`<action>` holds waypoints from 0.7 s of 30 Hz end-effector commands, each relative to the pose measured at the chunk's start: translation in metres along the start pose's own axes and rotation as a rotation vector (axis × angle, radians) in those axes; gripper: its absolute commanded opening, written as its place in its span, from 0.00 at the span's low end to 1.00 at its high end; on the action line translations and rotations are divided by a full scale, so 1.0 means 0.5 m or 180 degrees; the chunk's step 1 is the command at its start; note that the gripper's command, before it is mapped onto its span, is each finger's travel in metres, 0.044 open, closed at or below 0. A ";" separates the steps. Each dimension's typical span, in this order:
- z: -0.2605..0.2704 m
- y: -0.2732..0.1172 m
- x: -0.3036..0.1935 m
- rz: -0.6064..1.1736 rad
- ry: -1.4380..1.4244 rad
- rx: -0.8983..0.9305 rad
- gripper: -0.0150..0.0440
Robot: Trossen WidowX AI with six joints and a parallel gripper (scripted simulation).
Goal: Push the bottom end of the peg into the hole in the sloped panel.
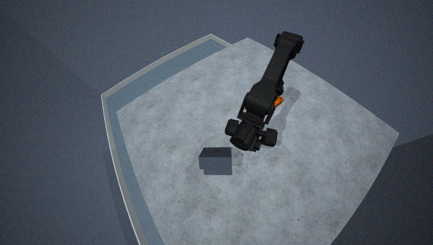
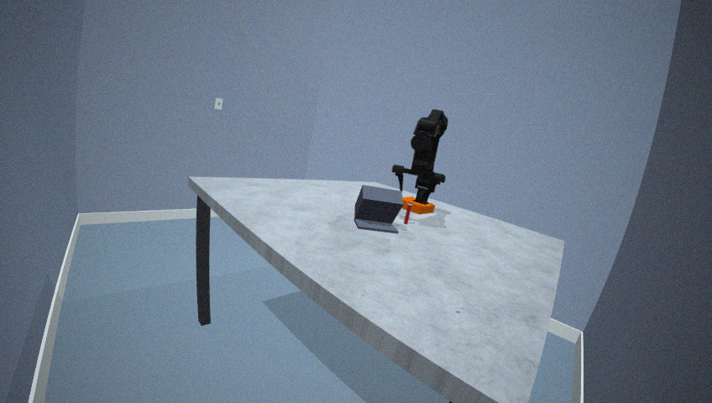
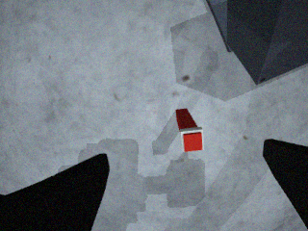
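The peg is red and square-ended, with a pale band near its top, and stands upright on the table. In the top view the arm hides it. My gripper is open and empty, above the peg and pointing down. In the wrist view the peg's top shows between the two fingertips, not touching either. The dark grey block with the sloped panel stands beside the peg. Its small four-sided hole shows in the top view; I cannot see it in the other views.
The orange arm base is behind the peg, partly hidden by the arm in the top view. The block is the nearest obstacle, at the upper right of the wrist view. The marbled table extends around them.
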State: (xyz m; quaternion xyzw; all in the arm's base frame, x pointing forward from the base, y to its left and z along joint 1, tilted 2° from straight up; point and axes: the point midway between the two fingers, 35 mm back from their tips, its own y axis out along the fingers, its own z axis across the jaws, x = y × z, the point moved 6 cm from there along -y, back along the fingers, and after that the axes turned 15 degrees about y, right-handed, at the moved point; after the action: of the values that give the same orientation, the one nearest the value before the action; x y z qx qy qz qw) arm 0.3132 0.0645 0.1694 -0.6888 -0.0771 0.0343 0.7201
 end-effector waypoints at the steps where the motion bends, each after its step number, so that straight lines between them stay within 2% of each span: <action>1: -0.010 0.003 0.003 0.0077 -0.0089 -0.0035 1.00; 21: -0.011 0.057 0.006 0.0077 -0.0089 -0.0035 1.00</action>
State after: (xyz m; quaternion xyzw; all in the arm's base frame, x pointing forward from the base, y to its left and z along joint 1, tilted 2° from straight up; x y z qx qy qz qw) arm 0.3198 0.0612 0.1492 -0.6911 -0.0819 0.0461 0.7166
